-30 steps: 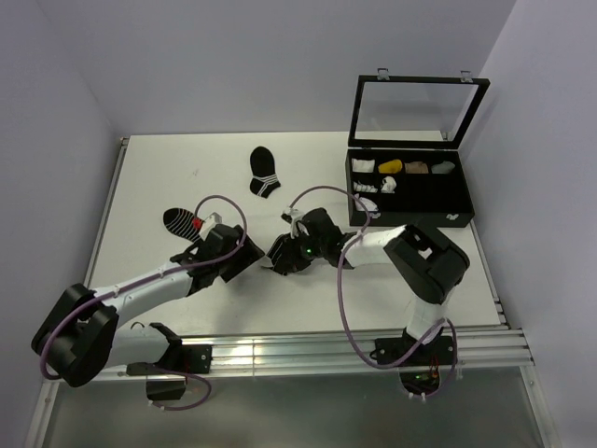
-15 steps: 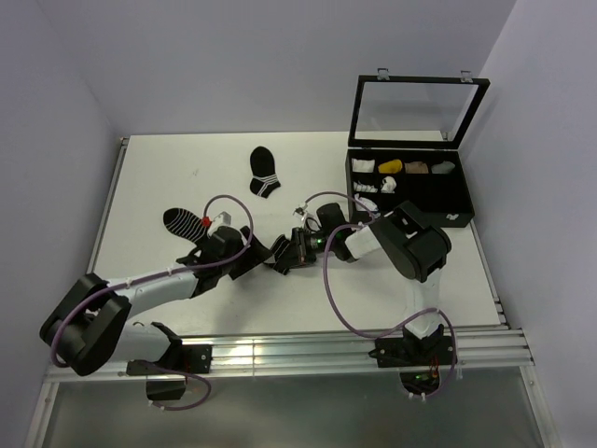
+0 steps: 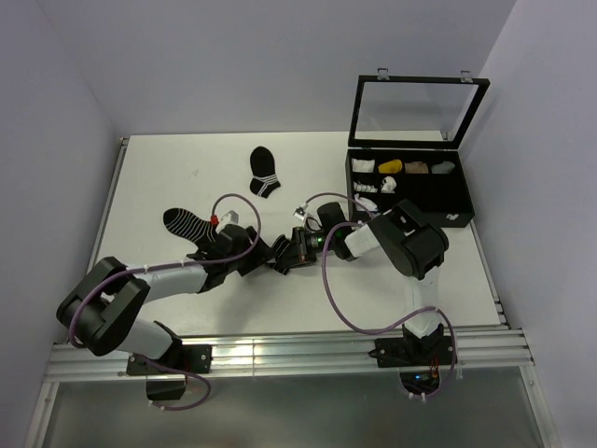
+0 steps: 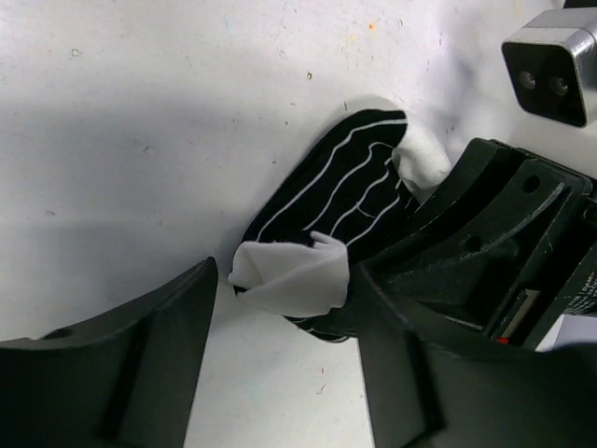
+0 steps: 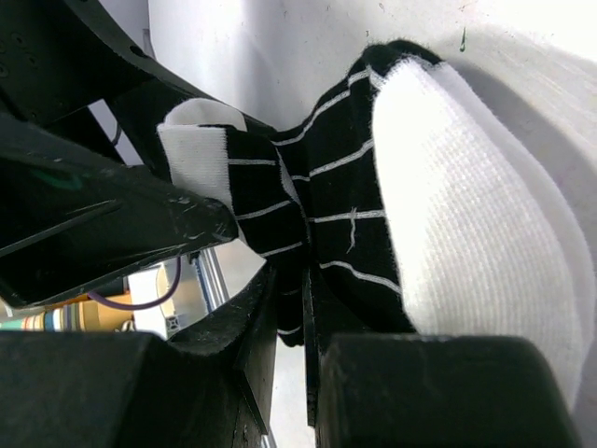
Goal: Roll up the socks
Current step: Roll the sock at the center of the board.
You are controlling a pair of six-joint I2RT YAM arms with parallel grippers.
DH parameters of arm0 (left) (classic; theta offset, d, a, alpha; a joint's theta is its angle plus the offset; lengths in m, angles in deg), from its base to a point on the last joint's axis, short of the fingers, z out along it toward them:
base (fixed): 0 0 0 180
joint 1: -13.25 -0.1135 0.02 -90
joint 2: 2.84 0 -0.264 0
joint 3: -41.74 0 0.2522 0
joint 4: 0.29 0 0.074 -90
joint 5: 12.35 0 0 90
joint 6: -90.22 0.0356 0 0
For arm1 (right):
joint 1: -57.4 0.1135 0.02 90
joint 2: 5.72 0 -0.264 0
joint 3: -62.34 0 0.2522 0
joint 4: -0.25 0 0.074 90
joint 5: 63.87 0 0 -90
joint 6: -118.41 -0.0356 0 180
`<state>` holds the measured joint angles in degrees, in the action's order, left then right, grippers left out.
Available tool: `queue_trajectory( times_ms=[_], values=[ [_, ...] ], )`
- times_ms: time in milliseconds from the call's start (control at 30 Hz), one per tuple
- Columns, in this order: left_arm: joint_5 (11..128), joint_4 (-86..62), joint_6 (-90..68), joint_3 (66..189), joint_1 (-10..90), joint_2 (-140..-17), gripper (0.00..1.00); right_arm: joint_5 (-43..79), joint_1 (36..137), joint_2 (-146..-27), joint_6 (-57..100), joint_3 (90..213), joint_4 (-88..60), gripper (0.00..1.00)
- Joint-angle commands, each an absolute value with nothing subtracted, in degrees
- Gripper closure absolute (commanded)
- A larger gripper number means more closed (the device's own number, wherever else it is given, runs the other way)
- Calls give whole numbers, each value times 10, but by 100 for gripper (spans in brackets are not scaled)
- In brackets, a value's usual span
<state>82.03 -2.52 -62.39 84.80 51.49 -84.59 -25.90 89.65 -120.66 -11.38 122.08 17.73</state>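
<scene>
The socks lie bundled together between my two grippers. The black sock with thin white stripes (image 4: 347,189) has a folded white toe (image 4: 291,277), and another white part of the socks lies against its striped fabric (image 5: 322,187). My right gripper (image 5: 291,294) is shut on a fold of the black striped sock. My left gripper (image 4: 284,285) faces it, open; the white toe sits between its fingers, touching the right one and just apart from the left one. Seen from above, the left gripper (image 3: 261,252) and right gripper (image 3: 284,260) meet at the table's middle and hide most of the bundle.
A black sock with white bands (image 3: 264,173) lies at the back centre. A black-and-white striped sock (image 3: 183,221) lies left, behind my left arm. An open black compartment box (image 3: 410,191) with small items stands at the right.
My left gripper has moved right up to the right gripper and its jaws have narrowed around the white toe. The right arm's elbow swung back early on, its grip unchanged.
</scene>
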Motion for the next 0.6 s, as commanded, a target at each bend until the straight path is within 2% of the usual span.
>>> queue_trajectory(
  times_ms=[0, 67, 367, 533, 567],
  values=[
    [819, -34, -620, 854, 518, -865, 37, -218, 891, -1243, -98, 1210, 115, 100],
    [816, -33, -624, 851, 517, -873, 45, -219, 890, -1246, -97, 1212, 113, 100],
    [817, -37, -624, 856, 521, -884, 65, -212, 888, -1254, -91, 1208, 107, 96],
    [818, -55, -618, 869, 523, -880, 79, -177, 889, -1209, -64, 1197, 87, 86],
    [820, -61, -617, 872, 523, -879, 85, -166, 889, -1197, -60, 1191, 84, 84]
  ],
)
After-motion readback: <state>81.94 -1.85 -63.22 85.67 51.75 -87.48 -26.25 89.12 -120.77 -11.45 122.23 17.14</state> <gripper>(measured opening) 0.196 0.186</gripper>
